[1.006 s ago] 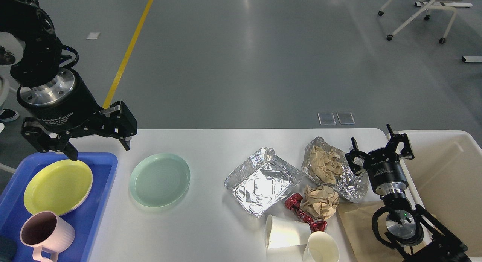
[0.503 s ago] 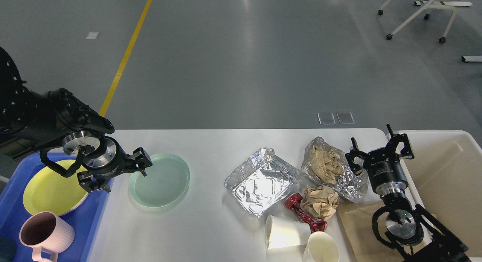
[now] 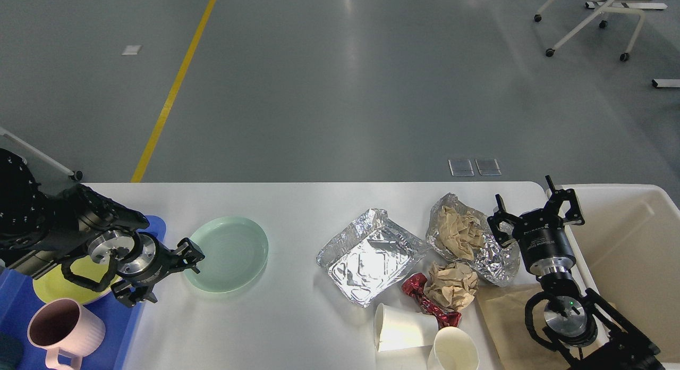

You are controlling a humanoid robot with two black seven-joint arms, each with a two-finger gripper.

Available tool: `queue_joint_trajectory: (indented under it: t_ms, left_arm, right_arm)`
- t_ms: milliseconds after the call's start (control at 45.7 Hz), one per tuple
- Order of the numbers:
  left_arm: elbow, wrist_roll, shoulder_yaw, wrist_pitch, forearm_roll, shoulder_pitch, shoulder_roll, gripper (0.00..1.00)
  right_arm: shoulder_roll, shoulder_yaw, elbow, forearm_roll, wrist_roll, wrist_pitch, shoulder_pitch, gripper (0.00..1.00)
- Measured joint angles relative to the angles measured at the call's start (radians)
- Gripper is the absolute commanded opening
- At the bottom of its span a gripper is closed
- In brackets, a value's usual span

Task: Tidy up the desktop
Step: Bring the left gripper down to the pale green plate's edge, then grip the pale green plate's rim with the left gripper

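The desktop (image 3: 303, 210) is a wide white tabletop with a rounded far-right corner and a smooth, faintly glossy surface, filling the lower half of the head view from the left edge almost to the right. On its left end sits a blue tray (image 3: 130, 327) holding a yellow plate (image 3: 50, 287) and a pink ribbed mug (image 3: 61, 330). Just beside the tray lies a pale green plate (image 3: 228, 253), flat on the white surface. The left gripper (image 3: 167, 274) hangs low at the green plate's left rim, its two fingers spread apart, one at the rim and the other over the tray's edge; whether a fingertip touches the plate I cannot tell. Toward the right lies the clutter: an empty foil tray (image 3: 366, 255), a crumpled foil wrap (image 3: 496, 263) with brown paper in it, a ball of brown paper (image 3: 451, 285), a red wrapper (image 3: 425, 301) just beside it, and two white paper cups (image 3: 404, 327), one on its side and one upright at the bottom edge. A brown paper sheet (image 3: 504, 317) lies at the right end, partly under the right arm. The right gripper (image 3: 534, 213) stands with fingers apart, holding nothing, between the foil wrap and a cream plastic bin (image 3: 637, 242) beyond the table's end.
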Motion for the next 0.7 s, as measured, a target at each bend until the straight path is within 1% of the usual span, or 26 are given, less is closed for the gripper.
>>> queue_joint_trajectory:
  t_ms: [66,109,175,284,372,503,700]
  left_arm:
    - [0.061,0.000,-0.041,0.004,0.000,0.061,-0.005,0.95]
    - [0.081,0.000,-0.058,0.010,0.000,0.082,-0.007,0.95]
    - [0.113,0.000,-0.091,0.050,0.001,0.117,-0.011,0.94]
    - [0.129,0.003,-0.132,0.153,0.003,0.146,-0.018,0.93]
    - [0.130,0.005,-0.141,0.194,0.003,0.151,-0.022,0.89]
    - [0.131,0.009,-0.143,0.207,0.002,0.152,-0.022,0.77]
    - [0.131,0.014,-0.143,0.205,0.003,0.159,-0.020,0.66]
  right_arm:
    - [0.000,0.000,0.000,0.000,0.000,0.000,0.000,1.00]
    - [0.000,0.000,0.000,0.000,0.000,0.000,0.000,1.00]
    - [0.001,0.000,0.000,0.000,0.000,0.000,0.000,1.00]
    - [0.001,0.000,0.000,0.000,0.000,0.000,0.000,1.00]
    - [0.001,0.000,0.000,0.000,0.000,0.000,0.000,1.00]
    - [0.001,0.000,0.000,0.000,0.000,0.000,0.000,1.00]
    - [0.001,0.000,0.000,0.000,0.000,0.001,0.000,1.00]
